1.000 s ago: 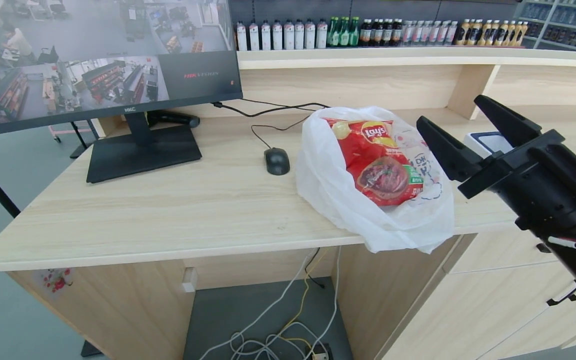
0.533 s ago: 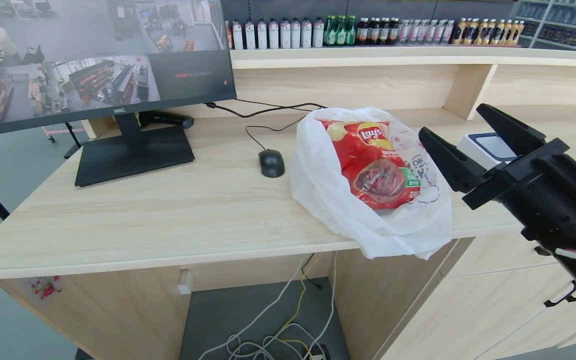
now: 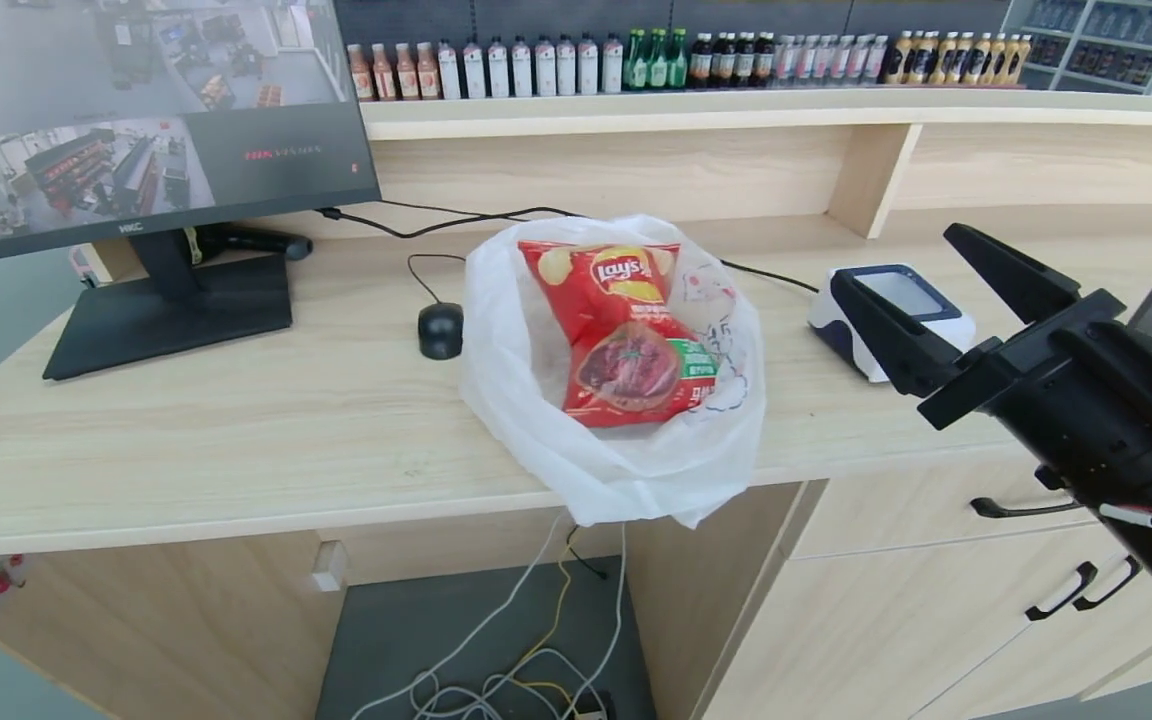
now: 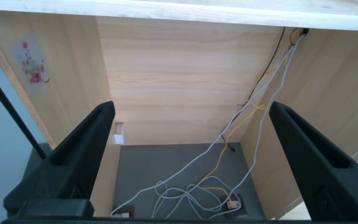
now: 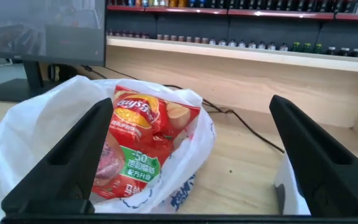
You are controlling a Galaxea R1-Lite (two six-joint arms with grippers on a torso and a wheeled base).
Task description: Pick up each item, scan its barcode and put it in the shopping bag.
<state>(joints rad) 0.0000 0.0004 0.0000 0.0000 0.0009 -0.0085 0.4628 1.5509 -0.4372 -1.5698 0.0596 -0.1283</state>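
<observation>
A white plastic shopping bag (image 3: 536, 400) stands open on the wooden counter (image 3: 236, 420), hanging slightly over its front edge. Inside it lies a red bag of chips (image 3: 621, 330). To the right of the bag sits a white and dark blue barcode scanner (image 3: 921, 320). My right gripper (image 3: 899, 262) hovers open and empty at the right, in front of the scanner and above the counter's edge. From the right wrist view, the chips (image 5: 142, 149) and shopping bag (image 5: 36, 137) lie beyond the open right gripper (image 5: 191, 102). My left gripper (image 4: 191, 109) is open and empty, low in front of the counter's underside.
A monitor (image 3: 136, 110) on a black stand is at the back left, with a black mouse (image 3: 440, 329) beside the bag. Bottles (image 3: 676, 60) line the raised shelf behind. Loose cables (image 4: 191, 186) lie on the floor under the counter. Drawers with handles (image 3: 1056, 590) are below right.
The head camera has turned right, so the whole picture slid left and the scanner came fully into sight. The bag and chips lie as before; the right gripper stays open.
</observation>
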